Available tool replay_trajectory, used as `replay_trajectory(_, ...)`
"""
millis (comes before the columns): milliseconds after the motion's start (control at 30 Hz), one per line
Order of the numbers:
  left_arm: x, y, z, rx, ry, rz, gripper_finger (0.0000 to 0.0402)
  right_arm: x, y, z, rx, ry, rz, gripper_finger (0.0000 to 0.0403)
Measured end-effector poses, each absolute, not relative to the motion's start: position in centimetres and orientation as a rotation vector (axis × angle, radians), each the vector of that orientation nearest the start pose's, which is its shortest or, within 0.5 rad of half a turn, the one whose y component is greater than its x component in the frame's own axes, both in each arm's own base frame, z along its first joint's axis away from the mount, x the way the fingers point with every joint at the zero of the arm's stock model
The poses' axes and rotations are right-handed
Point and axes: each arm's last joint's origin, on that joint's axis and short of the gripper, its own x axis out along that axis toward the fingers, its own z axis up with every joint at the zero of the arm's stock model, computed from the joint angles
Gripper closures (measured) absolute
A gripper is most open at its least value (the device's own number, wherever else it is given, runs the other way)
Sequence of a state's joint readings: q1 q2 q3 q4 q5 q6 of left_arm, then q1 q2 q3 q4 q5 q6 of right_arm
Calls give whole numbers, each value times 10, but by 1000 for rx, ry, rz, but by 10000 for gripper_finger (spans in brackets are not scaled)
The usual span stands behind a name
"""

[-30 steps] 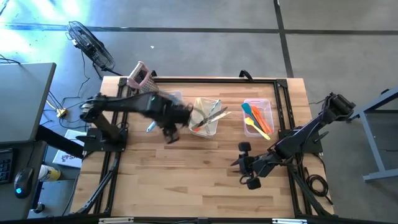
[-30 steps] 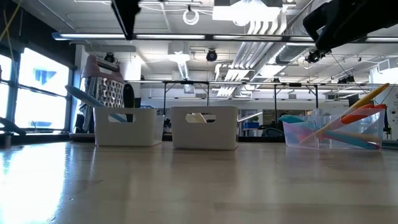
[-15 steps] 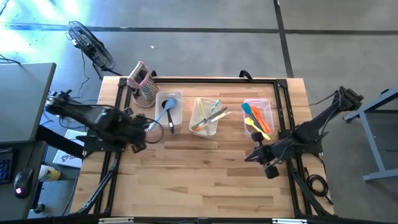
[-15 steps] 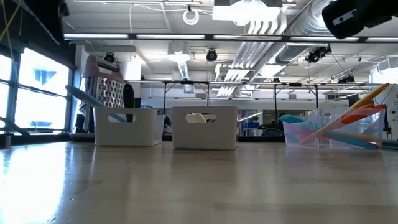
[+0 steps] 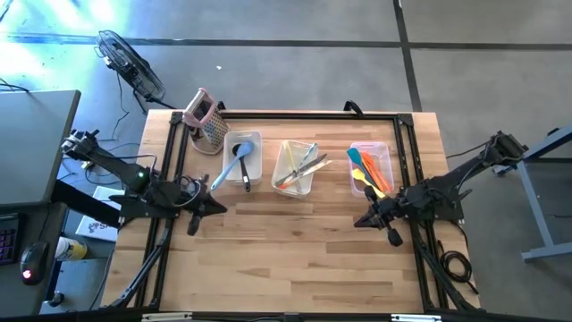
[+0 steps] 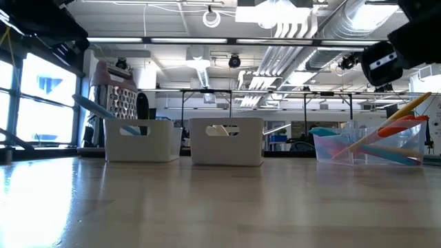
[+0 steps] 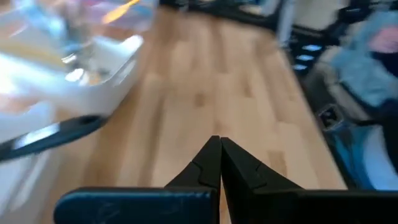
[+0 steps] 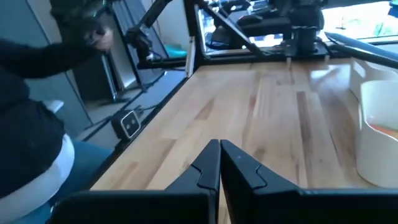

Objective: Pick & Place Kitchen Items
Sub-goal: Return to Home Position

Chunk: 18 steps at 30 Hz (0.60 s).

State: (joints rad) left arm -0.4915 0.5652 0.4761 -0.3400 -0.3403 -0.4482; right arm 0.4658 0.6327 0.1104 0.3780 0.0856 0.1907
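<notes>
Resting in three bins, the utensils are all off the bench [image 5: 295, 255]: a blue spoon [image 5: 234, 164] and black ladle [image 5: 247, 175] in the left bin [image 5: 259, 159], cutlery [image 5: 306, 165] in the middle bin [image 5: 278, 154], spatulas [image 5: 370, 170] in the right bin [image 5: 391, 154]. Both the left end effector [image 7: 219, 140] and the right end effector [image 8: 219, 144] hang near the bins, fingers pressed together. Handles overhang the rims, so a low sweep of either arm could clip one and tip its bin.
</notes>
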Motion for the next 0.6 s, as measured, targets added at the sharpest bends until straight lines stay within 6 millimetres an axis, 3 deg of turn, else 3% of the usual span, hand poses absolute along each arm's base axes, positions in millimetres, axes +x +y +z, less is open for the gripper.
replay_trajectory(167, 127, -61, 213, -215, 322, -232, 401, 128, 56, 162, 182, 146, 338, 400)
replay_trajectory(600, 120, -61, 161, -211, 252, -361, 402, 130, 47, 153, 204, 152, 249, 400)
